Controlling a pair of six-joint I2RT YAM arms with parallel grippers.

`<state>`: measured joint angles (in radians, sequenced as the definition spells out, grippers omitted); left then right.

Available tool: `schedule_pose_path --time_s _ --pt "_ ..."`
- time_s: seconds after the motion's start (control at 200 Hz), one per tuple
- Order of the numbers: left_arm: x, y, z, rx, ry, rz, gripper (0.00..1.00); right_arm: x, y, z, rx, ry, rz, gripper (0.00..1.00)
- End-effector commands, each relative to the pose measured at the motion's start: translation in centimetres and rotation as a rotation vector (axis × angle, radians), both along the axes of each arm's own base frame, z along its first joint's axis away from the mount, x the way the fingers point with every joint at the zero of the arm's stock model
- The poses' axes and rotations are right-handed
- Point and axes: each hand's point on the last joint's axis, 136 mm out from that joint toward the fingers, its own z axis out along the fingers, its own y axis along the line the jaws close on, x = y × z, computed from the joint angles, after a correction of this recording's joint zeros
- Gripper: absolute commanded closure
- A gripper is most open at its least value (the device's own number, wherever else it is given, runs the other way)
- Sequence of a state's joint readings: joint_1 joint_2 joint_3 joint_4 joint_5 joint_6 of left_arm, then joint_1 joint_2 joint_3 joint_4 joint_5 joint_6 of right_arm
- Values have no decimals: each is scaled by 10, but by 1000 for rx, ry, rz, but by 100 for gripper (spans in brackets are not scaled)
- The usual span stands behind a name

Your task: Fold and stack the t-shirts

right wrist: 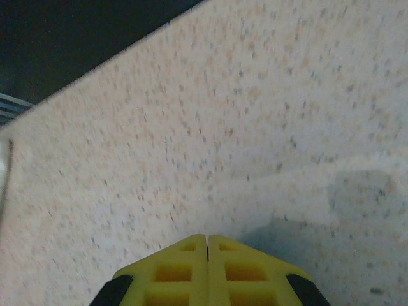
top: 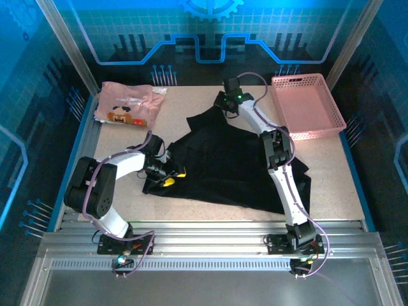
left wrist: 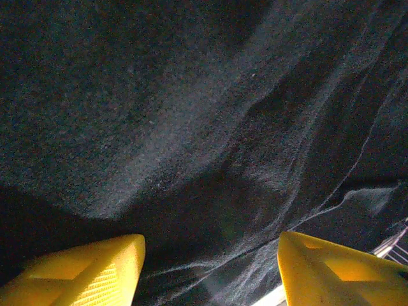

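Your left gripper sits low over the near-left edge of the large plain black cloth t-shirt, which lies spread and rumpled across the middle of the speckled beige tabletop. From the left wrist, its yellow fingers stand well apart, roughly half open, with creased black fabric running under and between them. They have closed on nothing, and I can't tell whether the tips touch the cloth. Your right gripper is out at the far edge of that black shirt, its arm stretched across the cloth. Its two yellow fingers are pressed flat together with nothing showing between them, and bare speckled table lies beneath the tips. The pale pink cloth t-shirt with the brown, orange and red pixel-style print lies bunched at the far-left corner, well apart from both grippers. The rigid pink plastic mesh basket sits at the far-right corner, to the right of the right gripper.
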<state>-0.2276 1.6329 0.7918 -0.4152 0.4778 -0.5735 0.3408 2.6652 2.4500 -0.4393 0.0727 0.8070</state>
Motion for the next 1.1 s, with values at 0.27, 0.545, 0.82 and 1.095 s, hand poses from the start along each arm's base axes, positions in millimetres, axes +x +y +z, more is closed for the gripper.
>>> schedule_pose_path --time_s 0.27,0.545,0.82,1.095 --pt "-104 34 -38 163 348 -11 38 61 -41 24 228 -179 -291 100" --pt "-100 27 -23 120 329 5 37 76 -55 7 342 -174 -361 93" --pt "17 -3 104 13 -61 15 32 49 -25 98 300 -230 -77 33" --pt "131 14 145 105 -272 99 30 -75 6 113 90 67 301 30"
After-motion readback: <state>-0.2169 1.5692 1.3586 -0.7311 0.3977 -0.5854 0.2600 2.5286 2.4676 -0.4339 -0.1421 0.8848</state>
